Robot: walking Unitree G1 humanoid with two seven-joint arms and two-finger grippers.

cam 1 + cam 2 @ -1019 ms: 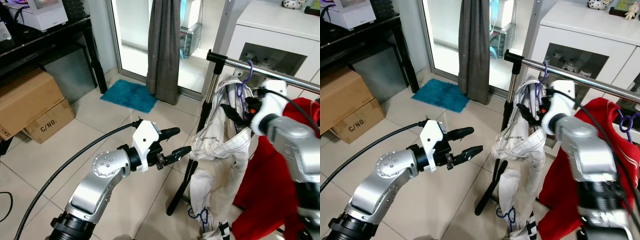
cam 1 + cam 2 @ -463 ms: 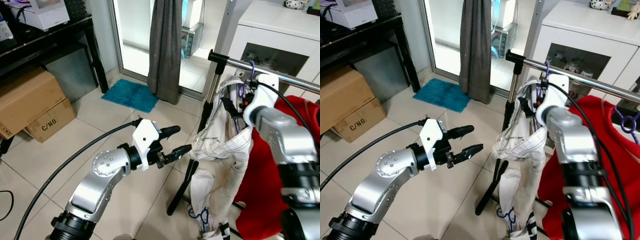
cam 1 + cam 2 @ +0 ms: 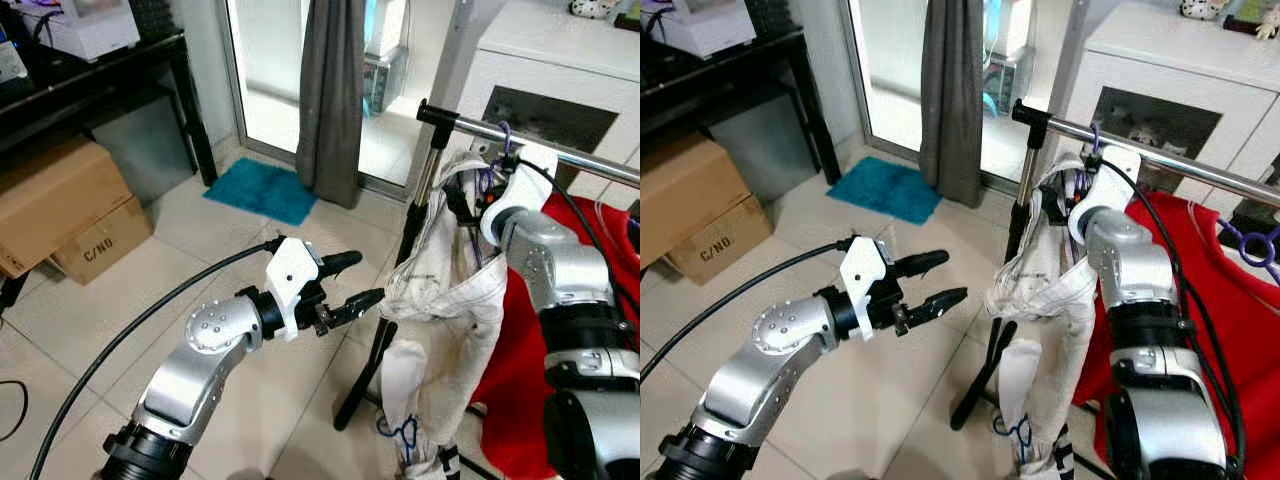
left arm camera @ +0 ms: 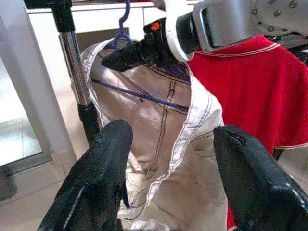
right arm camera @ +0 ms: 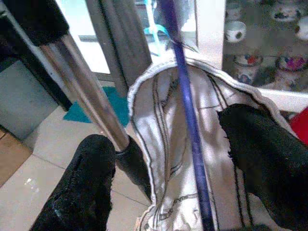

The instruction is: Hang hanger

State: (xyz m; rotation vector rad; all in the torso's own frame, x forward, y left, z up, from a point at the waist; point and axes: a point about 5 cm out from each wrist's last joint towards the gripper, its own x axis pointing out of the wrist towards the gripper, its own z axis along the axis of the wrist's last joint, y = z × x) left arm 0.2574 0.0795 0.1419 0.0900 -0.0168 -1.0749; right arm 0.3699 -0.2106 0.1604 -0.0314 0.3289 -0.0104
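Observation:
A purple hanger [image 3: 503, 140] carries a white garment [image 3: 440, 290], and its hook sits over the metal rail [image 3: 465, 124] of a clothes rack. My right gripper [image 5: 166, 130] is up by the rail at the garment's collar. It is open, with the hanger's purple stem [image 5: 185, 86] running between its fingers. My left gripper [image 3: 367, 279] is open and empty. It hovers at waist height just left of the rack post [image 3: 425, 180] and points at the garment [image 4: 163, 144].
A red shirt [image 3: 1230, 300] hangs to the right of the white garment, on another purple hanger [image 3: 1255, 245]. A white cabinet [image 3: 560, 60] stands behind the rack. Cardboard boxes [image 3: 60, 200] and a black table [image 3: 90, 80] are at the left, a grey curtain [image 3: 330, 90] and a blue mat [image 3: 260, 190] beyond.
My right arm has drawn in closer to the rail beside the hanger's hook. The left gripper has stayed where it was, still open.

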